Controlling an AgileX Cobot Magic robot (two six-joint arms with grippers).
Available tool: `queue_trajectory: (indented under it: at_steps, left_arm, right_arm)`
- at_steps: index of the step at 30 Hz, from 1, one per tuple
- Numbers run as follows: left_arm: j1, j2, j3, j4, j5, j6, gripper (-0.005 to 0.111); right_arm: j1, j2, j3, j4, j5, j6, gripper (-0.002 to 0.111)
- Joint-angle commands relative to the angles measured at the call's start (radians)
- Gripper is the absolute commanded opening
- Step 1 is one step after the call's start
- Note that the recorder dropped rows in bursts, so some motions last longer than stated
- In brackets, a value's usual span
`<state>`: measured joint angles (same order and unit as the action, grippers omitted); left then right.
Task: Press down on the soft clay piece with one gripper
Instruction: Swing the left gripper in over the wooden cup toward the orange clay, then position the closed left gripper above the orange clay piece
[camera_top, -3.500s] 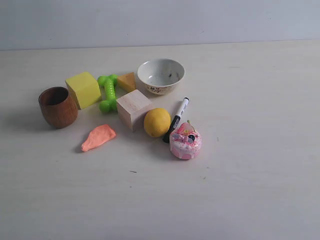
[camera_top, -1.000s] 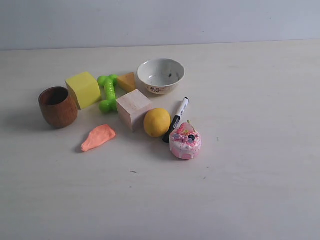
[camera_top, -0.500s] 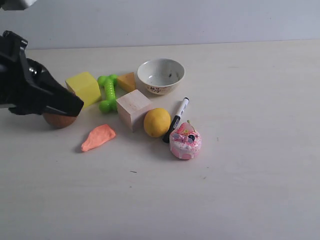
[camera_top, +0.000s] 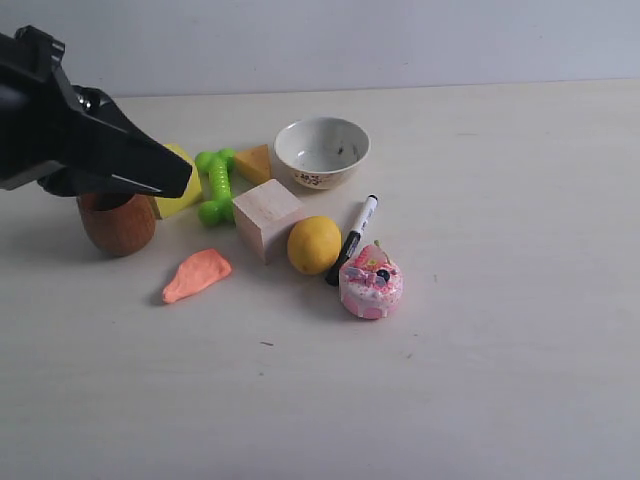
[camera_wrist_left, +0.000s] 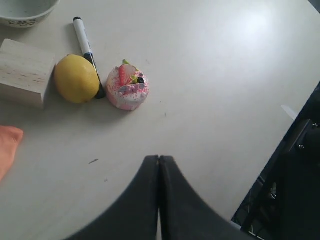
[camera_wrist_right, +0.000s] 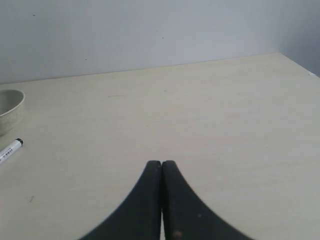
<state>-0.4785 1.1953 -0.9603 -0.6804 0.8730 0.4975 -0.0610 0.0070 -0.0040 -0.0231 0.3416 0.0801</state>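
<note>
The soft clay piece (camera_top: 197, 274), a flat salmon-orange teardrop, lies on the table in front of the wooden cup; its edge shows in the left wrist view (camera_wrist_left: 7, 150). My left gripper (camera_top: 180, 178) is shut with nothing in it and hangs above the table, up and to the left of the clay, apart from it. In its wrist view the left gripper (camera_wrist_left: 159, 159) has its fingers pressed together. My right gripper (camera_wrist_right: 161, 163) is shut and empty over bare table; the exterior view does not show it.
Around the clay stand a brown wooden cup (camera_top: 118, 228), a yellow block (camera_top: 185, 197), a green toy (camera_top: 216, 185), an orange wedge (camera_top: 256, 163), a wooden cube (camera_top: 264, 217), a lemon (camera_top: 314, 244), a marker (camera_top: 352, 240), a pink toy cake (camera_top: 371, 280) and a white bowl (camera_top: 322, 151).
The left arm has come into the exterior view from the left and moved right and upward, now covering part of the yellow block and the cup's rim. The objects have not moved.
</note>
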Motion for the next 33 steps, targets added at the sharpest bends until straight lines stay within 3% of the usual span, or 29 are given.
queue_trajectory:
  at_steps: [1,14,20,23,30,33]
  left_arm:
    - [-0.003,0.002,-0.008,-0.01,-0.026,0.005,0.0]
    - [-0.003,0.035,-0.008,-0.021,-0.169,0.005,0.0]
    - [-0.006,0.137,-0.012,-0.119,-0.194,-0.003,0.0]
    - [-0.033,0.218,-0.039,-0.01,-0.148,-0.055,0.0]
    - [-0.172,0.379,-0.2,0.597,-0.02,-0.58,0.0]
    - [-0.202,0.439,-0.261,0.632,0.021,-0.639,0.0]
  right_arm:
    - [-0.005,-0.007,0.004,-0.002,-0.005,-0.001,0.0]
    - [-0.005,-0.007,0.004,-0.002,-0.005,-0.001,0.0]
    - [-0.005,-0.007,0.004,-0.002,-0.005,-0.001,0.0]
    - [-0.005,-0.007,0.004,-0.002,-0.005,-0.001,0.0]
    - [-0.005,-0.007,0.004,-0.002,-0.005,-0.001,0.0]
    - [-0.005,-0.007,0.004,-0.002,-0.005,-0.001,0.0]
